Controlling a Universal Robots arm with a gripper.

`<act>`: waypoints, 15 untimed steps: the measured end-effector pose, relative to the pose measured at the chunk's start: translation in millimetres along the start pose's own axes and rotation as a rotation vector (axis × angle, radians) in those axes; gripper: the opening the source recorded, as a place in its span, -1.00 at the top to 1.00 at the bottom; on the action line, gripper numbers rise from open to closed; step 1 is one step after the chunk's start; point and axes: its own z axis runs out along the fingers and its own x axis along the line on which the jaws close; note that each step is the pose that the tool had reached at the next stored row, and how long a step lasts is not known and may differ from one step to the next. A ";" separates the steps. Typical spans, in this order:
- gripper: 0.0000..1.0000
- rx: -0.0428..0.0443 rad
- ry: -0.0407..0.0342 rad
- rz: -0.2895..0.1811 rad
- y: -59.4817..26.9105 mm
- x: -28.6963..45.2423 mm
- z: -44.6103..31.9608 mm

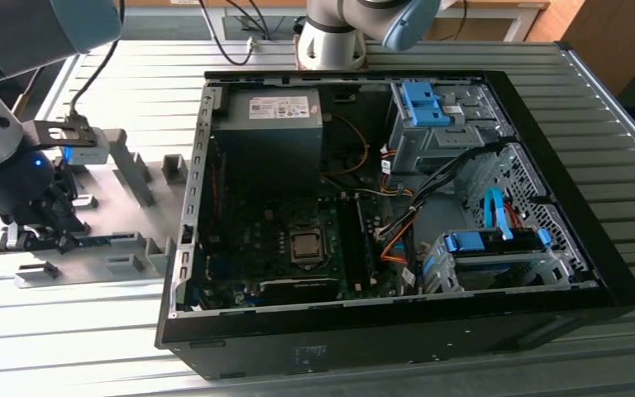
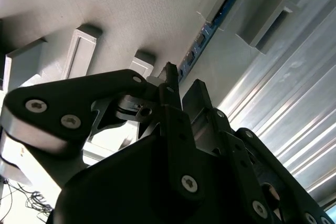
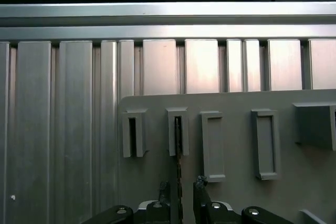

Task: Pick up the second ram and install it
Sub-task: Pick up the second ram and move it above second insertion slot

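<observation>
Jaws narrowly parted: the gripper (image 3: 181, 190) straddles the second ram (image 3: 178, 135), one finger on each side, with a sliver of gap showing. The thin blue-green stick stands on edge in a slotted grey fixture block (image 3: 178, 115). In the second wrist view the gripper (image 2: 182, 82) sits over the near end of the second ram (image 2: 210, 30), which runs away along its slot. In the exterior view the gripper (image 1: 36, 236) is low over a grey fixture plate (image 1: 102, 186) at that view's left, and the second ram (image 1: 108, 240) lies in its slot under the gripper. The plate rests on a ribbed aluminium table (image 1: 75, 347). Beside it an open black computer case (image 1: 582, 248) exposes its motherboard (image 1: 284, 240). Wooden furniture (image 1: 494, 16) stands behind.
</observation>
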 end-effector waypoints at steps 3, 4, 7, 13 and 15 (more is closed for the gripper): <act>0.37 -0.0002 0.0004 0.000 0.0 0.0 0.2; 0.37 -0.0001 0.0004 0.000 0.0 0.0 0.2; 0.37 0.0003 0.0001 0.000 -0.1 0.0 1.0; 0.37 -0.0001 0.0004 0.000 -0.1 0.1 4.3; 0.37 0.0000 0.0004 0.000 -0.1 0.1 5.4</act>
